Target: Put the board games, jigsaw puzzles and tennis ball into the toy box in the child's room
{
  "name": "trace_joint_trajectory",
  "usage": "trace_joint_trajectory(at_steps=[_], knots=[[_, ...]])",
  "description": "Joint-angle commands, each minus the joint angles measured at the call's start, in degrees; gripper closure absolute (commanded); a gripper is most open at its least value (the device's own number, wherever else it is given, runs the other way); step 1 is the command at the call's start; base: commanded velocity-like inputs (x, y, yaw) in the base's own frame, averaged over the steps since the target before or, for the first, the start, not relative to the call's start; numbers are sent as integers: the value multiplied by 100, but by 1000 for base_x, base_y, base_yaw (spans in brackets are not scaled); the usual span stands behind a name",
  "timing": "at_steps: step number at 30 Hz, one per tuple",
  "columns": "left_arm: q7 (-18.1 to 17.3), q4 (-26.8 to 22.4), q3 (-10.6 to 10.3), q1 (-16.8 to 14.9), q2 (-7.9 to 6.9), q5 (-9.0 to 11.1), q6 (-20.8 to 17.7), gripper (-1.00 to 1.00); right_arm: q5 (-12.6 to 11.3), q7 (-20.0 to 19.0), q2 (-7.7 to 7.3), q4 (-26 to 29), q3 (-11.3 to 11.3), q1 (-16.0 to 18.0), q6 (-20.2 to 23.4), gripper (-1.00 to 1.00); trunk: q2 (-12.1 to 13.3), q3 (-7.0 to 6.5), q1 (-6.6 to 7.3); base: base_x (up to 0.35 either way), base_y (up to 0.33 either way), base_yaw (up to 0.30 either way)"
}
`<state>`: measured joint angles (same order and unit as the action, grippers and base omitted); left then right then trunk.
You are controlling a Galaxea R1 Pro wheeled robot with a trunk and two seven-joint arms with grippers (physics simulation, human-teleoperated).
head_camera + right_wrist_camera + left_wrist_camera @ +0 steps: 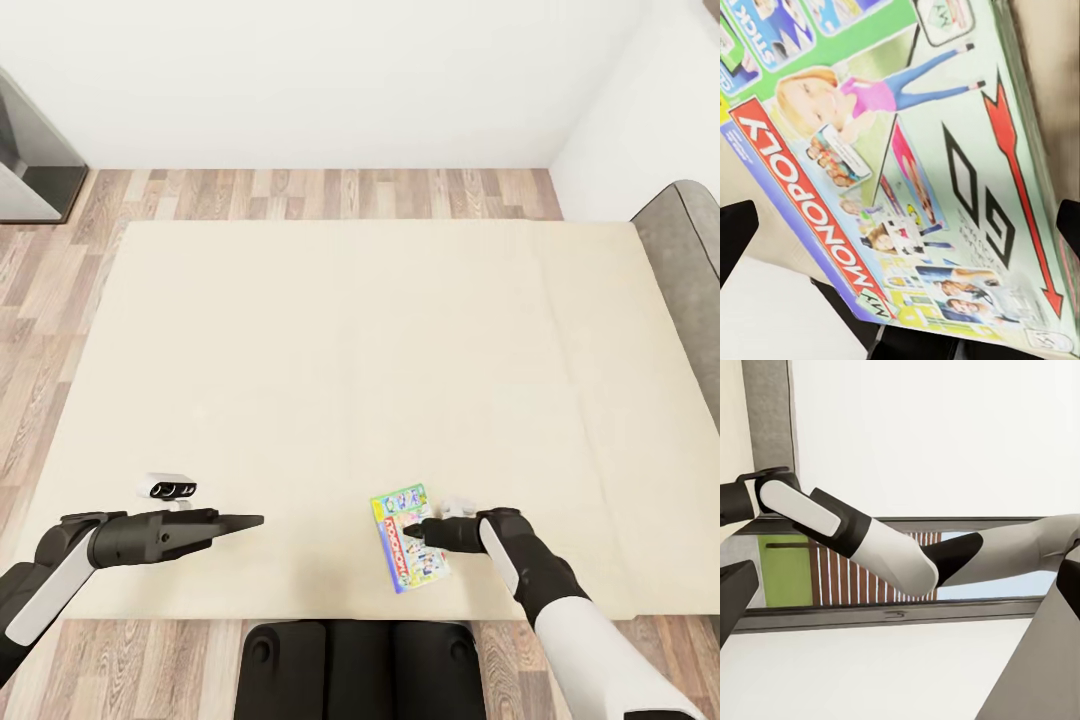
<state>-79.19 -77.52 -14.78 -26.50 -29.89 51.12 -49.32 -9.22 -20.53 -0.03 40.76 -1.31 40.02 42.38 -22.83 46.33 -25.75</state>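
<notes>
One board game, a blue-green box with a red Monopoly banner (408, 538), lies flat on the cream bed (330, 350) near its front edge. My right gripper (426, 530) hovers low over this box, open, and I cannot tell whether it touches. In the right wrist view the printed lid (907, 172) spreads close under the gripper (900, 229), with a dark fingertip (735, 232) at each side. My left gripper (250, 520) is held level over bare mattress to the box's left, open and holding nothing. The left wrist view looks between its fingers (735, 596) at my right arm (870, 544).
A low grey headboard (690, 270) borders the bed on the right. Wood-plank floor (330, 192) runs behind and to the left of the bed, up to white walls. A grey open cabinet with a dark base stands at the far left. My base (360, 668) is against the bed's front edge.
</notes>
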Motion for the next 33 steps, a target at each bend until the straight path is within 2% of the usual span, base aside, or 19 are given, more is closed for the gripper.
trace_joint_trajectory(at_steps=[1, 14, 19, 24, 33], knots=[[0, 0, -16, -4, -7, 38, -60, -100, -41, 21, 10, 5, -8, 3, 31, -100, -9, 6, -3, 0, 0, 0], [0, 0, -16, -4, -8, 38, -60, -100, -94, -123, 38, 18, -10, 2, 25, -100, -9, 6, -3, 0, 0, 0], [0, 0, -16, -4, -8, 38, -60, -100, -80, -320, 137, 19, -12, 5, 7, -100, -9, 6, -3, 0, 0, 0], [0, 0, -16, -4, -8, 38, -60, -100, -46, -359, 212, 20, -15, 6, -3, -100, -9, 6, -3, 0, 0, 0], [0, 0, -16, -4, -13, 38, -60, -100, -4, -356, 215, 9, -19, 6, -27, -100, -9, 6, -3, 0, 0, 0]])
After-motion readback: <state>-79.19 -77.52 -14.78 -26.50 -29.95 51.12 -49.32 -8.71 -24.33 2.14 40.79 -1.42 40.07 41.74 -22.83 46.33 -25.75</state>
